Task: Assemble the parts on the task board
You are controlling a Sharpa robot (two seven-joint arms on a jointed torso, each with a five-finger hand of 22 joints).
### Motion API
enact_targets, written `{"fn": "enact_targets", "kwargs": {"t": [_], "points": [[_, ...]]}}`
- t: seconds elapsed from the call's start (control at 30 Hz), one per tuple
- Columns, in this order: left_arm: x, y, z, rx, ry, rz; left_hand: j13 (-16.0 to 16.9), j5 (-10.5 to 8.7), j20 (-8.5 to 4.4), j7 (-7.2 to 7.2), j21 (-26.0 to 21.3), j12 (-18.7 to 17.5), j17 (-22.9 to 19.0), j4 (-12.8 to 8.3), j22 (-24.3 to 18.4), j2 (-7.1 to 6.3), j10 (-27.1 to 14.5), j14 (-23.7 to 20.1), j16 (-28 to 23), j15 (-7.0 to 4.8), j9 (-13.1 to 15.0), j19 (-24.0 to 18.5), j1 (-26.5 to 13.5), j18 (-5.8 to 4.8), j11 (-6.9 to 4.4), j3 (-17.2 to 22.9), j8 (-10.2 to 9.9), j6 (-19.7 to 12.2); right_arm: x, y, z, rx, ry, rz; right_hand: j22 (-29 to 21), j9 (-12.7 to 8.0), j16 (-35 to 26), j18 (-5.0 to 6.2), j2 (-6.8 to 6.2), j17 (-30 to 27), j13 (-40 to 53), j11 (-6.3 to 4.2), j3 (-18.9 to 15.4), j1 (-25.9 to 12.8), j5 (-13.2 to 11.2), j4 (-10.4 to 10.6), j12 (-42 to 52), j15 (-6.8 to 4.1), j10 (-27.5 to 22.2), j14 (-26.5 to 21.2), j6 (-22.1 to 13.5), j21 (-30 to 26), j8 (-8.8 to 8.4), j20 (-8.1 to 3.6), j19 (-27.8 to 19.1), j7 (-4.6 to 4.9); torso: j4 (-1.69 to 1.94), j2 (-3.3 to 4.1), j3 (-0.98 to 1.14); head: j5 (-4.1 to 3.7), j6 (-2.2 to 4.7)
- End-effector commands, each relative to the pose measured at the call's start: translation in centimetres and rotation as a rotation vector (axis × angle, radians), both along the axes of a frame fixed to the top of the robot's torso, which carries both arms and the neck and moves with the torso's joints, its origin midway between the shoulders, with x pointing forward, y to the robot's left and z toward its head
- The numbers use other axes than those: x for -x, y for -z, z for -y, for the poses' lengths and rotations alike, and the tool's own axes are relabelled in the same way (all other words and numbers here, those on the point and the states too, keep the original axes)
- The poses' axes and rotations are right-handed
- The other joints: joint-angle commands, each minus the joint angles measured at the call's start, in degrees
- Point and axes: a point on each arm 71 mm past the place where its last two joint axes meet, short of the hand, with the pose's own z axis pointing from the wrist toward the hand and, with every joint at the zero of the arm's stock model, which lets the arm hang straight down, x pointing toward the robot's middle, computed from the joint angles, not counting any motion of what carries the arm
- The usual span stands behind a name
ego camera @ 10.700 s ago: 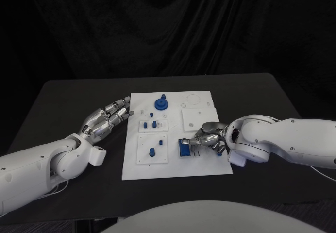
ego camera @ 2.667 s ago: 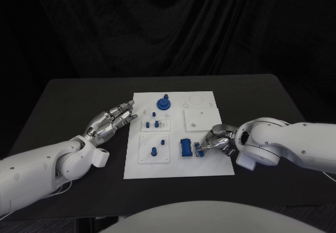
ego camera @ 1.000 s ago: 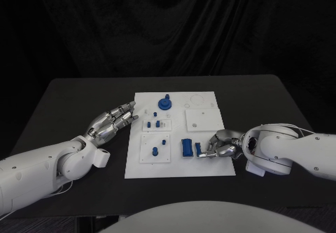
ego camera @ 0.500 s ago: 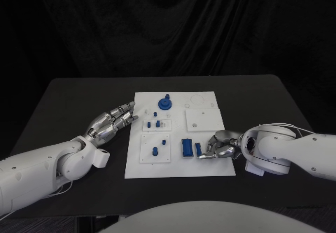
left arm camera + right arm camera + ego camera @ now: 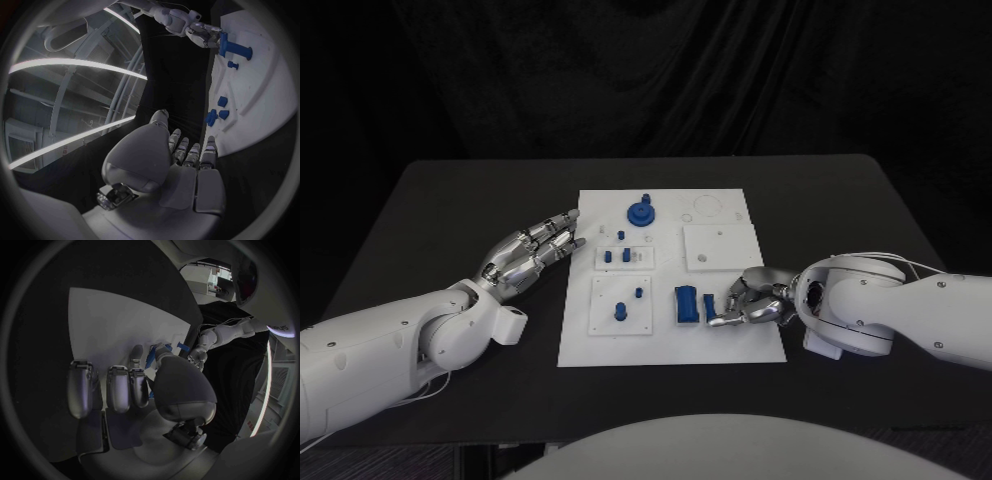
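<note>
Head view of the task board (image 5: 733, 345) on the black table (image 5: 444, 200). The right hand (image 5: 750, 302) rests at the board's right edge, its fingers curled narrow around a small blue peg (image 5: 710, 305) that stands just beside the larger blue block (image 5: 687, 304). Ten seconds earlier this hand was closed over the block itself; the block now lies free on the board, and over the last second the hand has barely moved. The likely meaning is that the block is placed and the peg is the step in hand (whether the peg is seated cannot be told).

The left hand (image 5: 531, 252) is held above the table just beside the board's left edge, fingers extended and slightly apart, holding nothing, as it did throughout.

Count of blue parts: one round knob (image 5: 640, 212) and a small piece behind it at the far end, two short pins (image 5: 625, 256) in the upper left plate, one small pin just beyond that plate, two pieces (image 5: 626, 303) in the lower left plate, one block and one peg. White inset plates: three.
</note>
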Motion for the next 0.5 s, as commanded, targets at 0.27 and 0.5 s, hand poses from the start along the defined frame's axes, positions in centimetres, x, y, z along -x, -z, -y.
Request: {"fn": "enact_targets", "kwargs": {"t": [0.27, 0.5], "points": [[0.03, 0.01, 0.09, 0.016, 0.006, 0.0, 0.0, 0.26, 0.3, 0.77, 0.32, 0.16, -0.09, -0.32, -0.14, 0.14, -0.02, -0.06, -0.25, -0.09, 0.05, 0.1, 0.45, 1.02, -0.07, 0.05, 0.07, 0.01, -0.03, 0.33, -0.09, 0.026, -0.008, -0.018, 12.19, 0.96, 0.04, 0.85, 1.97, 7.45, 15.1, -1.15, 1.38, 4.1, 4.56, -2.07, 0.15, -1.08, 6.06, 4.5, 0.62, 0.21, 1.67, -1.02, 2.65, -1.19, 0.05, 0.0, 0.0, -0.01, 0.0], [0.04, 0.02, 0.07, 0.015, 0.006, -0.001, 0.0, 0.26, 0.3, 0.77, 0.32, 0.16, -0.09, -0.32, -0.14, 0.14, -0.02, -0.06, -0.25, -0.09, 0.05, 0.1, 0.45, 1.02, -0.07, 0.05, 0.07, 0.01, 0.04, 0.38, -0.33, 0.026, -0.021, -0.026, 12.21, 1.55, 0.01, 0.84, 1.22, 7.4, 15.1, -1.46, 1.78, 6.67, 4.17, -4.24, 0.15, -1.36, 6.06, 4.49, 0.61, 0.24, 2.26, -1.33, 2.67, -1.5, -0.01, 0.0, -0.01, 0.06, 0.0]]}}
